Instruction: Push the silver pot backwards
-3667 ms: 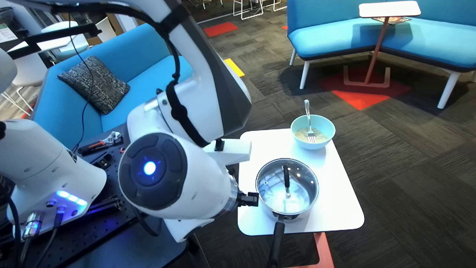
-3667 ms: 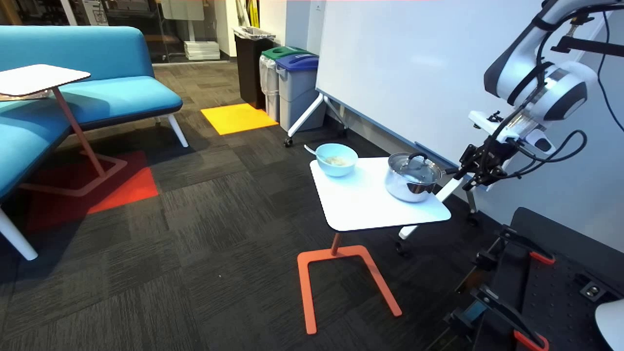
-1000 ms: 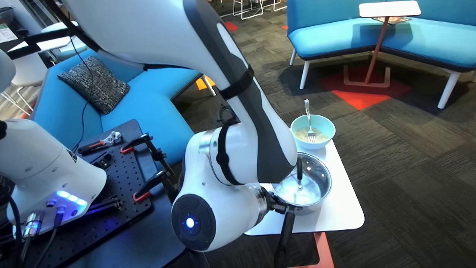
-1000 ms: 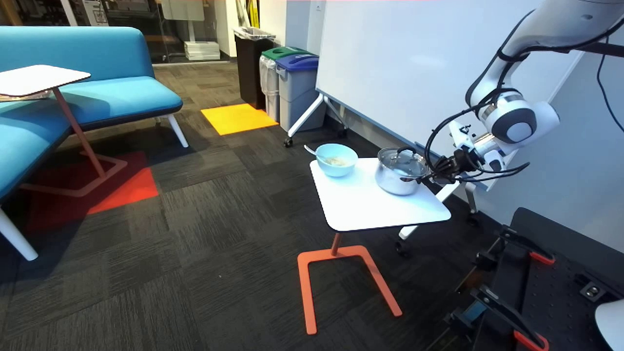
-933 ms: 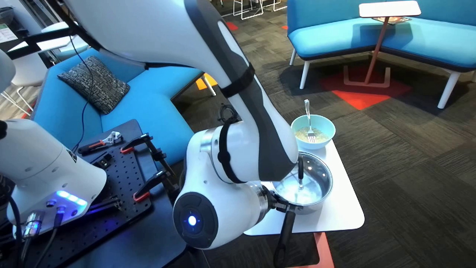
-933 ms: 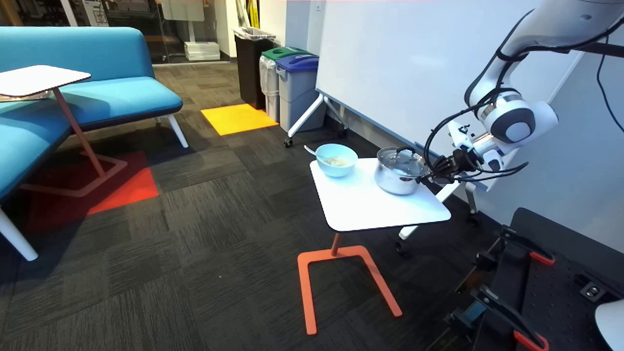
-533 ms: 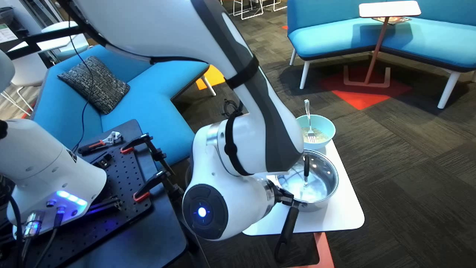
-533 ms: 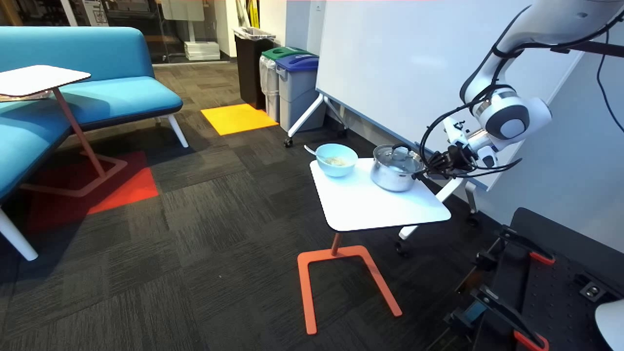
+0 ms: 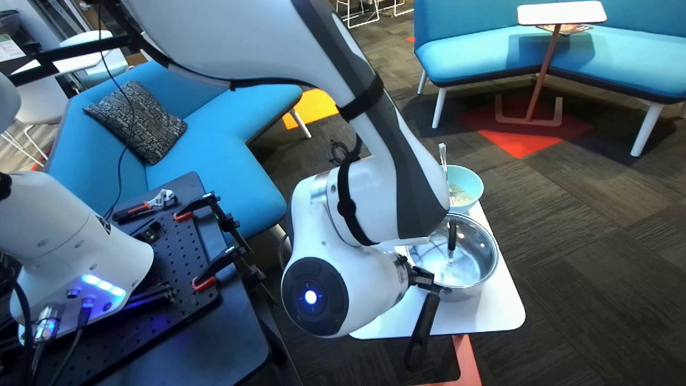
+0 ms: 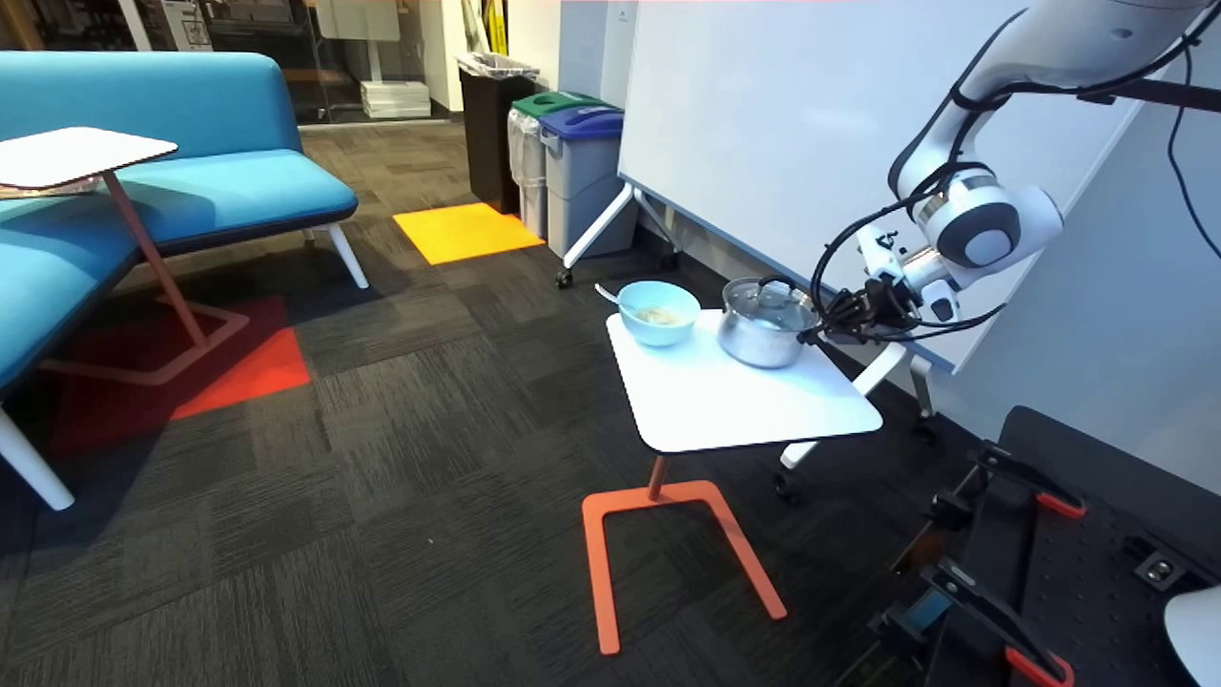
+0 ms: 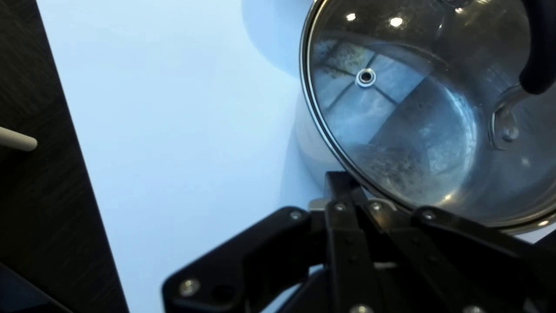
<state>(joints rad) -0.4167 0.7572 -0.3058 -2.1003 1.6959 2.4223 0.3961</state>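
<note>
The silver saucepan (image 10: 758, 343) stands upright on the white tabletop (image 10: 725, 410), toward the far edge in an exterior view. Its round body has shiny metal sides. A clear glass lid (image 11: 404, 121) with a metal rim (image 11: 306, 61) sits on top, the metal inside showing through; in the wrist view it carries a curved black lid handle (image 11: 540, 48) on a metal bracket (image 11: 506, 117) and a small round vent (image 11: 365, 78). The saucepan's long, straight black side handle (image 9: 423, 327) juts past the tabletop's near edge in an exterior view.
</note>
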